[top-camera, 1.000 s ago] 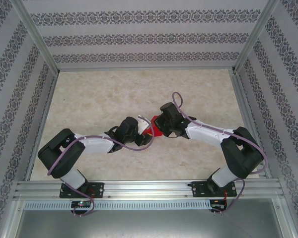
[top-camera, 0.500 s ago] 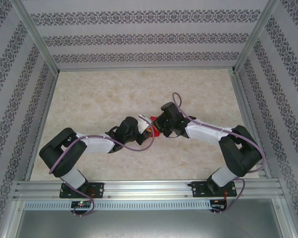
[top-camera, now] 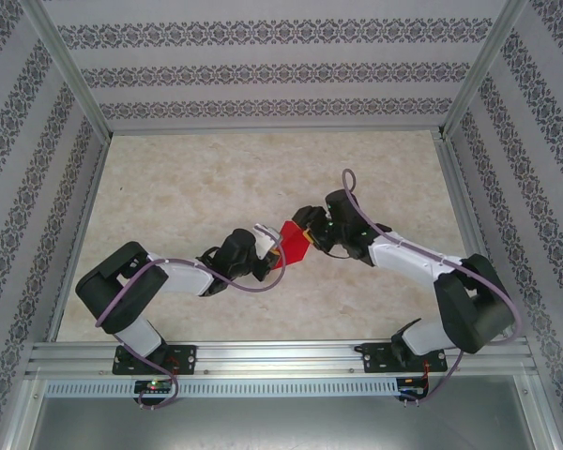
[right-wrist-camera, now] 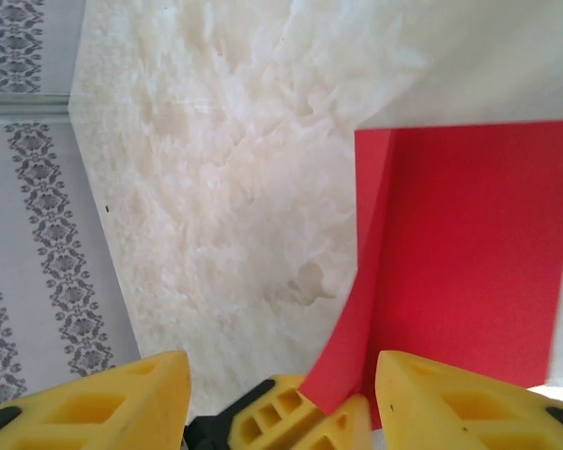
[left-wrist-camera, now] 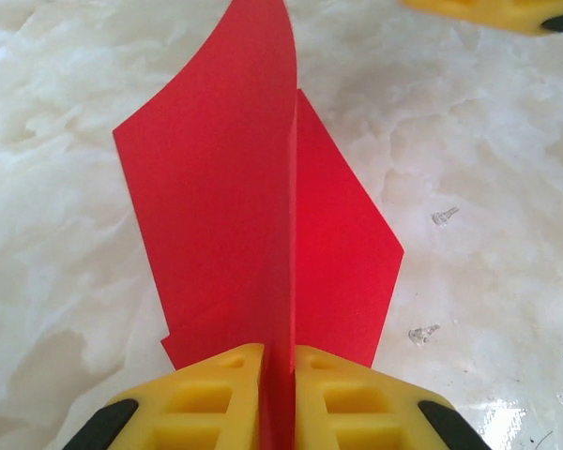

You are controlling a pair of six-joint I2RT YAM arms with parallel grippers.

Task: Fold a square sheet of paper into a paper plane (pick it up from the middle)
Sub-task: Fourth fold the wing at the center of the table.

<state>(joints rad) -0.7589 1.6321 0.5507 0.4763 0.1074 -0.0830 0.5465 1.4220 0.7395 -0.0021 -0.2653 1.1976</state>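
Right arm has risen a little vs 1 s ago, and its tool has let go. Right tool (top-camera: 310, 234): fingers apart, just beside the sheet. Left tool (top-camera: 270, 251): closing on the folded red paper (top-camera: 294, 241), approx mid-counter, flaps spreading past the fingers.

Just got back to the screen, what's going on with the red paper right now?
The left gripper is closing on the folded red sheet of paper at its crease, over the middle of the table. The right gripper sits close by with its fingers spread, not gripping. The sheet is only partly folded, no plane yet.
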